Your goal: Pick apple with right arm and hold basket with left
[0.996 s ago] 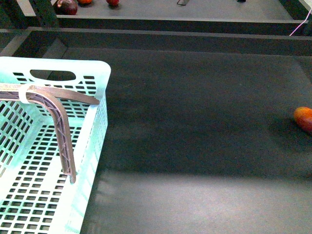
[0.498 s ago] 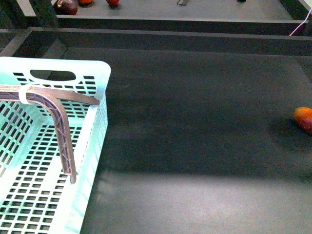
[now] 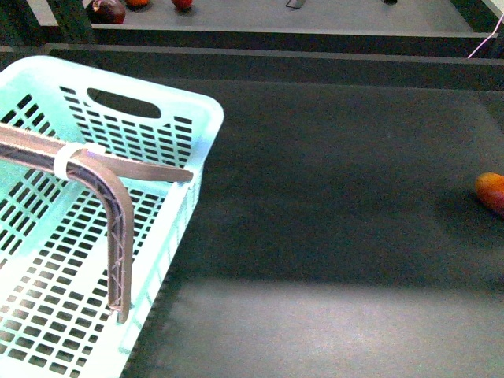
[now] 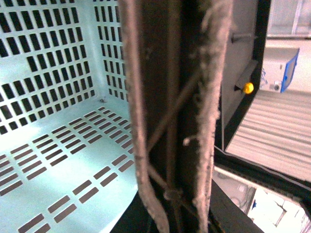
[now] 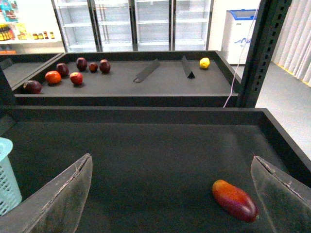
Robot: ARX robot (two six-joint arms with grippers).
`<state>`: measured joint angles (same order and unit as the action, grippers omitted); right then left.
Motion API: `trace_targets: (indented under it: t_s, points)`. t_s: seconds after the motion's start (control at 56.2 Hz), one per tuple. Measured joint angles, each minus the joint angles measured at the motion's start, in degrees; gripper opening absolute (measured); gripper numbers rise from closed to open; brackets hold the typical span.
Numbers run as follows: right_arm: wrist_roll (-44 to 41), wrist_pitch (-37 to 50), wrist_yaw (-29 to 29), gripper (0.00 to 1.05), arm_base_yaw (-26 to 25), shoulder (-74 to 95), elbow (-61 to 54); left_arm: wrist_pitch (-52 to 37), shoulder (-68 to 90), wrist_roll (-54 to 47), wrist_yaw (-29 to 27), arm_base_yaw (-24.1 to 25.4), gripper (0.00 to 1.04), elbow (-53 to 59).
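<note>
The pale turquoise basket (image 3: 157, 118) stands at the left of the dark table, turned at an angle. My left gripper (image 3: 116, 228) is shut on the basket's bent brown handle; that handle (image 4: 170, 121) fills the left wrist view in front of the basket's slotted floor (image 4: 58, 145). My right gripper (image 5: 172, 204) is open and empty, with its fingers (image 5: 63, 199) wide apart above the table. A small round red fruit (image 5: 76, 78) on the far shelf may be the apple; it is too small to tell. It is far from both grippers.
An oblong orange-red fruit (image 5: 234, 200) lies on the table between my right fingers, at the right edge in the front view (image 3: 490, 191). The far shelf (image 5: 160, 80) holds several dark and red fruits, a yellow fruit (image 5: 204, 62) and two dividers. A raised ledge (image 3: 315, 63) bounds the table.
The basket has shifted right and turned, its near corner now further into the table. Its brown handle moved with it. The oblong fruit has not moved.
</note>
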<state>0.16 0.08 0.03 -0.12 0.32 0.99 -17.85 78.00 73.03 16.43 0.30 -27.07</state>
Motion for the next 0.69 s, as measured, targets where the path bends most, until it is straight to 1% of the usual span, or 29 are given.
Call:
trace_targets:
  t_s: [0.107,0.285,0.409,0.694]
  points:
    - [0.0,0.0,0.0,0.96,0.0,0.0,0.0,3.45,-3.39,-2.14,0.98,-5.66,0.08,-3.96]
    - [0.0,0.0,0.0,0.96,0.0,0.0,0.0,7.5,-3.67,-5.4,2.05,-15.19,0.08,-11.02]
    - [0.0,0.0,0.0,0.96,0.0,0.0,0.0,8.28,-2.64,-6.38,2.03,-19.32,0.08,-14.29]
    - [0.0,0.0,0.0,0.96,0.0,0.0,0.0,10.64,1.03,-7.8,2.23,-26.25,0.08,-18.16]
